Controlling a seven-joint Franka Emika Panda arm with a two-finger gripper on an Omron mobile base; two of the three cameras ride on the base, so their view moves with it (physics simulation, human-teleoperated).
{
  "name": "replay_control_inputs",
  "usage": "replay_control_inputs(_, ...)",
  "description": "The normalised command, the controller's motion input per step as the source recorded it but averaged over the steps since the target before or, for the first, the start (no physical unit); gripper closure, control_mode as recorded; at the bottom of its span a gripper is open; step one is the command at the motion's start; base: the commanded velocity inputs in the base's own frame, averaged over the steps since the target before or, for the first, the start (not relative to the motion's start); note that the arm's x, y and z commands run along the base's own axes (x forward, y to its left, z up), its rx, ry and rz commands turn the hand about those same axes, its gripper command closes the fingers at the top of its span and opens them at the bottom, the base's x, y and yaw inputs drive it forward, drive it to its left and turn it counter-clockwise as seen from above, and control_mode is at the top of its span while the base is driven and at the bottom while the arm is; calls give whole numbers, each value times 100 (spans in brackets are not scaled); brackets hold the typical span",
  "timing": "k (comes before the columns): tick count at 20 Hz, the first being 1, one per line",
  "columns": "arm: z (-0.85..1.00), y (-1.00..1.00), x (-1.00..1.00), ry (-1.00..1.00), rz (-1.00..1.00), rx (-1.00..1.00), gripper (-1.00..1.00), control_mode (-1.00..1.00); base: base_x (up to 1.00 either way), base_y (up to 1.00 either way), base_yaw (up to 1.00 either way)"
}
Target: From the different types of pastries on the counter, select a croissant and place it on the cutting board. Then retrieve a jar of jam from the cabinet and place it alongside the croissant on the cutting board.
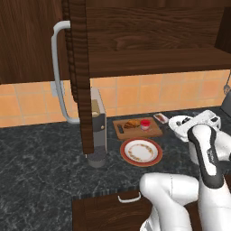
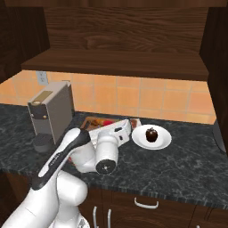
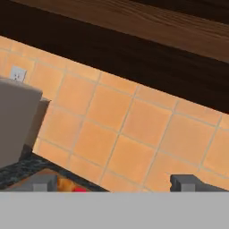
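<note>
The two-finger gripper (image 3: 114, 182) stands spread wide, holding nothing, facing the orange tiled wall. Just below and ahead of it lies the flat mid-brown wooden cutting board (image 1: 152, 131). The small red jar of jam (image 1: 145, 124) sits upright on it, just beside the ridged golden-brown croissant (image 1: 132, 123). Both look placed, so the task seems finished.

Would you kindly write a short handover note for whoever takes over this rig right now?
Gripper: open, holding nothing, fingers facing the tiled wall.
Cutting board on the counter: croissant and jar of jam side by side on it.
Cabinet: door open.
Done: both things placed.
Left: nothing of the placing; perhaps retract the arm.
</note>
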Motion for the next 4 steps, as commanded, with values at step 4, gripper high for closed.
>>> replay_control_inputs(4, 75, -24, -100, -15, -4, 0, -100, -100, 0, 0, 0)
